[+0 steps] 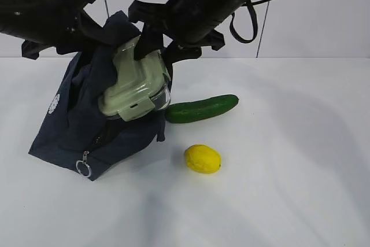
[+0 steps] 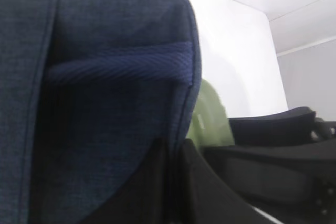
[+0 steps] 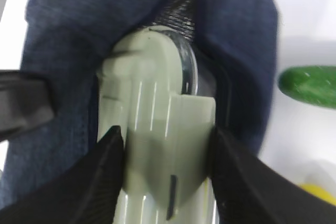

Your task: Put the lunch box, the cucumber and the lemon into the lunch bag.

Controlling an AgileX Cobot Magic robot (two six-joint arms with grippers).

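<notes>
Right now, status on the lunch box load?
Right gripper shut on lunch box, tilted at lunch bag mouth. Left gripper shut on bag's top edge. Cucumber, lemon on table, clear.

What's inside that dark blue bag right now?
Only the lunch box, gripped by the right gripper, is partly in the lunch bag mouth. The fabric hides the bag's interior. The cucumber and lemon lie outside.

bag (image 1: 75,125) is matt woven navy cloth with a shiny metal ring pull (image 1: 84,168), box (image 1: 136,82) has a smooth pale green plastic lid over clear glass, cucumber (image 1: 202,109) is glossy, lemon (image 1: 203,159) looks finely dimpled, table (image 1: 289,189) matt white
</notes>
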